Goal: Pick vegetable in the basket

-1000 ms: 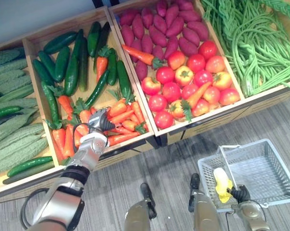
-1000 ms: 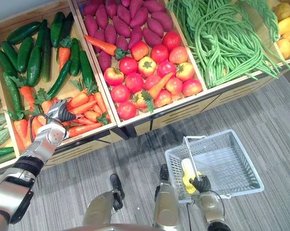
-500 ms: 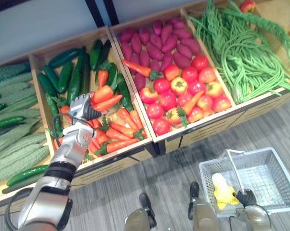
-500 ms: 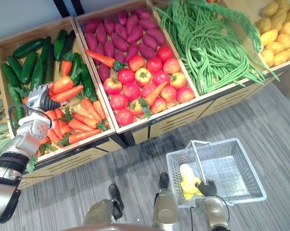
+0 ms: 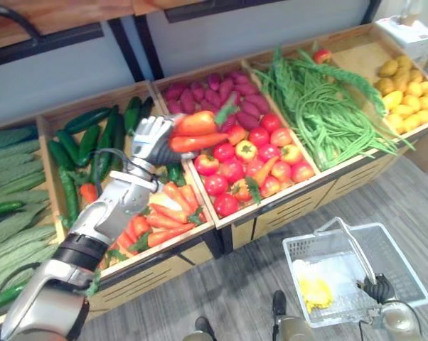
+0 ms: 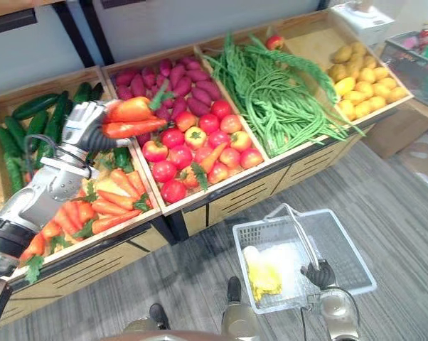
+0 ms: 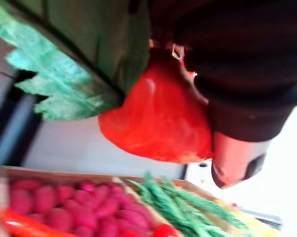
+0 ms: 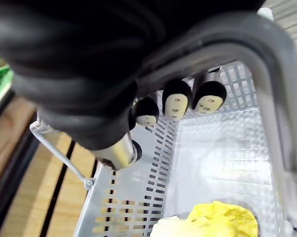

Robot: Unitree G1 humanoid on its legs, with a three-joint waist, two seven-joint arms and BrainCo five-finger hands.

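Left eye view: your left robot hand (image 5: 150,140) clutches two carrots (image 5: 195,125) above the crates (image 5: 292,206); right robot hand (image 5: 376,288) grips the basket (image 5: 407,254) handle. Transport step; next, swing over the basket and release.

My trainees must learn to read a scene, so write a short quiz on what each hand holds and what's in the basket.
1. True or false: the left hand holds carrots.
2. The right hand grips: A) a tomato B) the handle of the basket C) a cucumber.
3. Fill in: the item lying in the basket is ___ in colour.
Key: 1 true; 2 B; 3 yellow.
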